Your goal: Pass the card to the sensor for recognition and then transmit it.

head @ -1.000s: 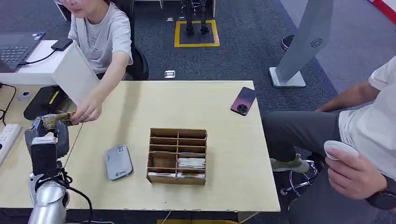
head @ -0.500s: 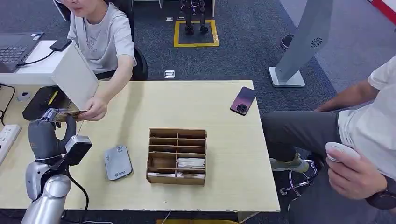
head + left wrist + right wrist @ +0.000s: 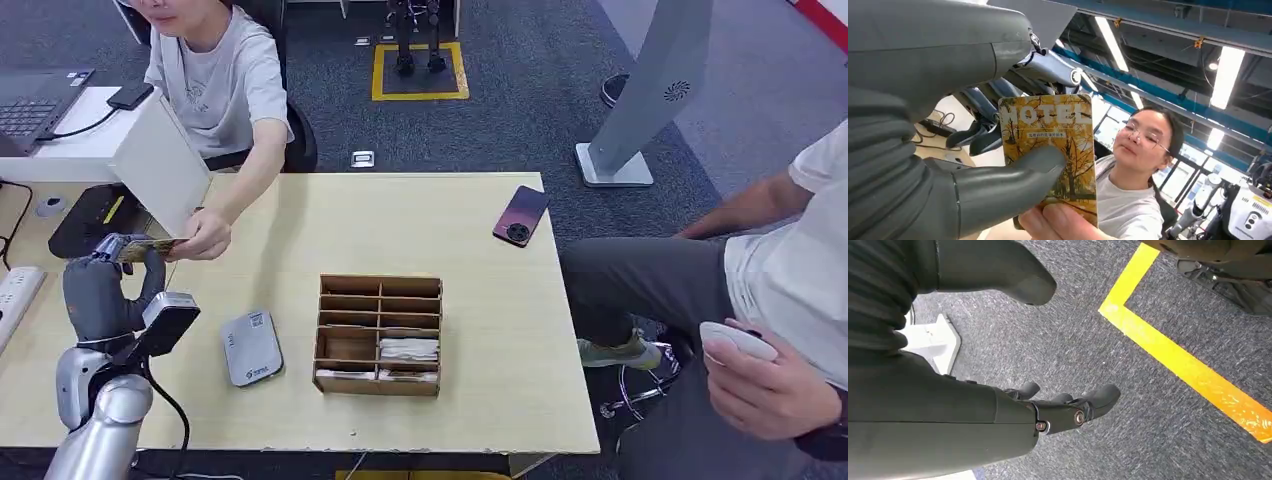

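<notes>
My left hand [image 3: 104,289] is raised over the table's left edge and pinches a yellow "HOTEL" card [image 3: 146,247]. In the left wrist view the thumb [image 3: 1008,182] presses on the card [image 3: 1055,135] against the darker fingers behind it. A seated person's hand [image 3: 203,238] grips the card's other end, their fingers [image 3: 1058,222] showing at its lower edge. The grey card sensor [image 3: 252,346] lies flat on the table, to the right of my hand. My right hand [image 3: 1068,407] hangs over the carpet, fingers apart, holding nothing.
A wooden compartment box [image 3: 380,335] with cards in its front slots stands mid-table. A dark phone [image 3: 521,215] lies at the far right corner. A white box [image 3: 160,160] and power strip [image 3: 18,295] sit left. A second person [image 3: 770,350] sits at the right.
My left wrist has turned, so the hand now stands upright with the card at its fingertips. The seated person's hand shifted slightly right, still on the card.
</notes>
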`<action>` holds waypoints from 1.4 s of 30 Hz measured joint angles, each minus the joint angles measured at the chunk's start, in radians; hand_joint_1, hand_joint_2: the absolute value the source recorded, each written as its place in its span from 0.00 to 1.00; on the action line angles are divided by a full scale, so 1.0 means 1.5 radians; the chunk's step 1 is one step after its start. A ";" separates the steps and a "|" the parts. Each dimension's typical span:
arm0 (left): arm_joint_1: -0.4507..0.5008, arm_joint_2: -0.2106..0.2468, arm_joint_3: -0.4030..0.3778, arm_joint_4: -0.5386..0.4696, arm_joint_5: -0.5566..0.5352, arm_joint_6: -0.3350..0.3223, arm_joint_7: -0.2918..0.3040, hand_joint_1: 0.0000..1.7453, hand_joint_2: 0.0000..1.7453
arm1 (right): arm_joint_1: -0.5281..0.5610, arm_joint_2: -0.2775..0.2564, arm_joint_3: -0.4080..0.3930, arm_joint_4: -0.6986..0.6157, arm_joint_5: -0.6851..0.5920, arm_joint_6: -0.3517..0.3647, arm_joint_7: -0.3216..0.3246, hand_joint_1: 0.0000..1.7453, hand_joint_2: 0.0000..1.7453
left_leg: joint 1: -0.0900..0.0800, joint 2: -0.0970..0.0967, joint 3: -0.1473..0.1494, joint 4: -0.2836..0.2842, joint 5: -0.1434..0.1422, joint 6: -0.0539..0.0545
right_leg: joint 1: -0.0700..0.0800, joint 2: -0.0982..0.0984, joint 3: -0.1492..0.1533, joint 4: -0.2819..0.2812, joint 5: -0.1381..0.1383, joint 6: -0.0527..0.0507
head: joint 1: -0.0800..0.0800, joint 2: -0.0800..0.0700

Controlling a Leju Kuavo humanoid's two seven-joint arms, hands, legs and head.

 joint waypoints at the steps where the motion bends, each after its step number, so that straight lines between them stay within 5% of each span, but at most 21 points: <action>1: 0.000 0.000 -0.001 0.000 0.000 0.000 0.000 1.00 1.00 | 0.000 0.000 0.000 0.000 0.000 0.000 0.000 0.00 1.00 | 0.000 0.000 0.000 0.000 0.000 0.000 | 0.000 0.000 0.000 0.000 0.000 0.000 | 0.000 0.000; 20: 0.000 0.000 -0.003 0.001 0.000 0.000 0.000 1.00 1.00 | 0.000 0.000 0.000 0.000 0.000 0.000 0.000 0.00 1.00 | 0.000 0.000 0.000 0.000 0.000 0.000 | 0.000 0.000 0.000 0.000 0.000 0.000 | 0.000 0.000; 25: 0.000 -0.002 -0.003 0.001 0.102 -0.009 0.016 1.00 1.00 | 0.000 0.000 0.000 0.000 -0.003 -0.009 0.000 0.00 1.00 | 0.000 0.000 0.000 0.000 0.000 0.000 | 0.000 0.000 0.000 0.000 0.000 0.000 | 0.000 0.000; 42: 0.000 -0.003 -0.003 0.007 0.114 -0.014 0.009 1.00 1.00 | 0.001 0.000 0.000 0.000 -0.004 -0.011 0.000 0.00 1.00 | 0.000 0.000 0.000 0.000 0.000 0.000 | 0.000 0.000 0.000 0.000 0.000 0.000 | 0.000 0.000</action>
